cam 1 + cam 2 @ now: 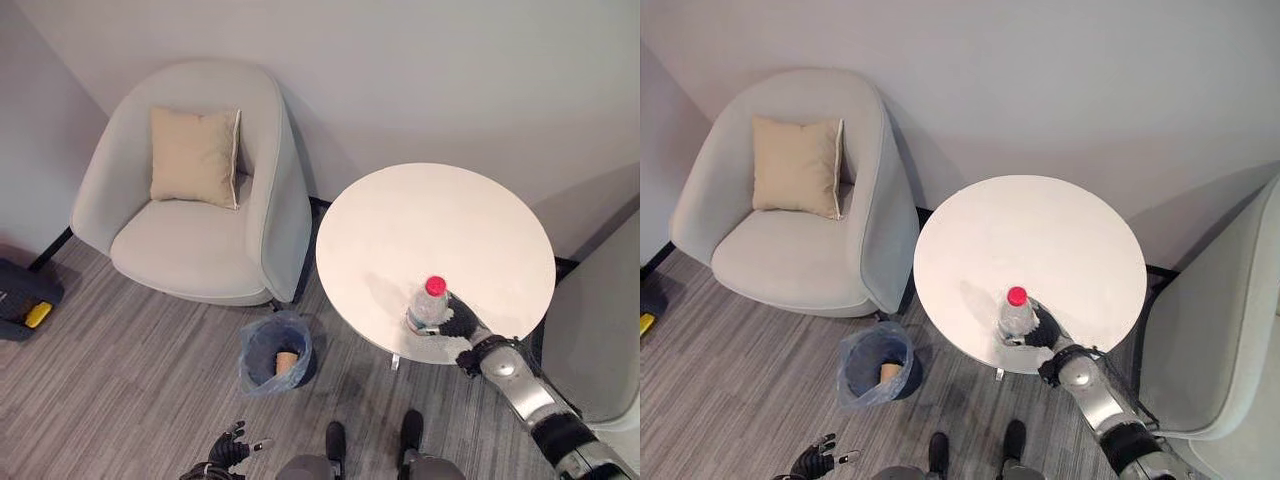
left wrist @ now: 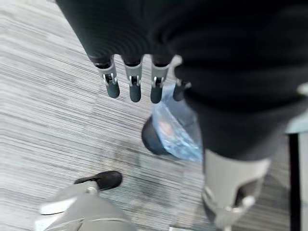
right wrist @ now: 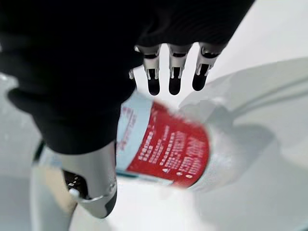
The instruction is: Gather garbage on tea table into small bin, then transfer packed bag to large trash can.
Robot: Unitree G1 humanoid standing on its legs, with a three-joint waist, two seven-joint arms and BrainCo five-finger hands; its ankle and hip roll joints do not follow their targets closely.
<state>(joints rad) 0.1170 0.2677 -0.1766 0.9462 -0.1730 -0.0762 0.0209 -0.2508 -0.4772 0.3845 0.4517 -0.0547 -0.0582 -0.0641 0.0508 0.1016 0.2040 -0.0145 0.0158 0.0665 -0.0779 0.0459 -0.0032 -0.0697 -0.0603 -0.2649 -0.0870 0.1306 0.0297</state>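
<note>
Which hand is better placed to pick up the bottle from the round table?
The right hand: it is already against the bottle on the round table, fingers open beside it. The left hand hangs low over the floor, near the small bin.

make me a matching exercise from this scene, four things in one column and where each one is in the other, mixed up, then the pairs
Things:
1. bottle
2. cushion
3. small bin
4. left hand

Places:
A. on the armchair seat, leaning against its back
B. low over the carpet, holding nothing
C. upright on the round table, near its front edge, at the right hand
D. on the floor between the armchair and the table

Pairs: 1-C, 2-A, 3-D, 4-B
</note>
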